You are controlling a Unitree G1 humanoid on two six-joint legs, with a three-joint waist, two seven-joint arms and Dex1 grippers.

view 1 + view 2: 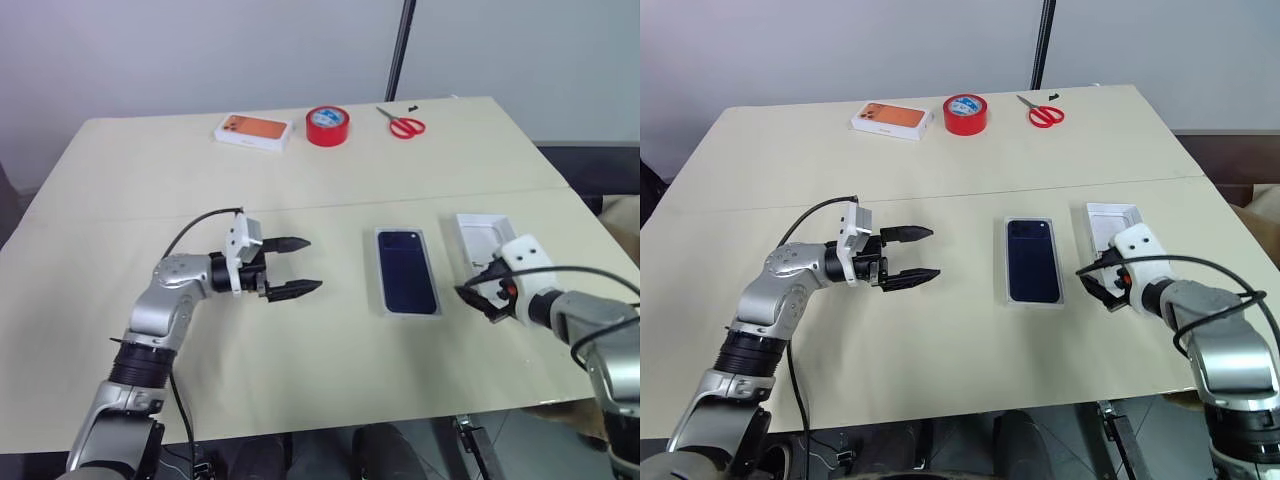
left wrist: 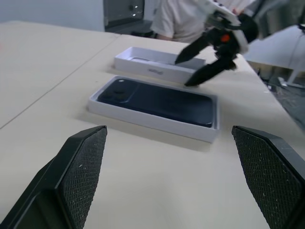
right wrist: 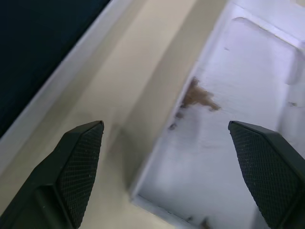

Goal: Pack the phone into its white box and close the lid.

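You are holding both grippers, the left gripper (image 1: pixel 298 266) and right gripper (image 1: pixel 478 294), wide open and empty, because the slim dark-blue phone (image 1: pixel 406 270) is lying in its shallow white box (image 2: pixel 143 119) on the tan bench (image 1: pixel 300 140), while the white lid (image 1: pixel 478 238) is waiting beside it.

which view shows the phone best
The left wrist view: the phone lies large and near in its white box, camera bump and whole back visible. Both eye views show it whole from above, smaller, between the two open grippers. The right wrist view catches a dark corner of it beside the box wall.
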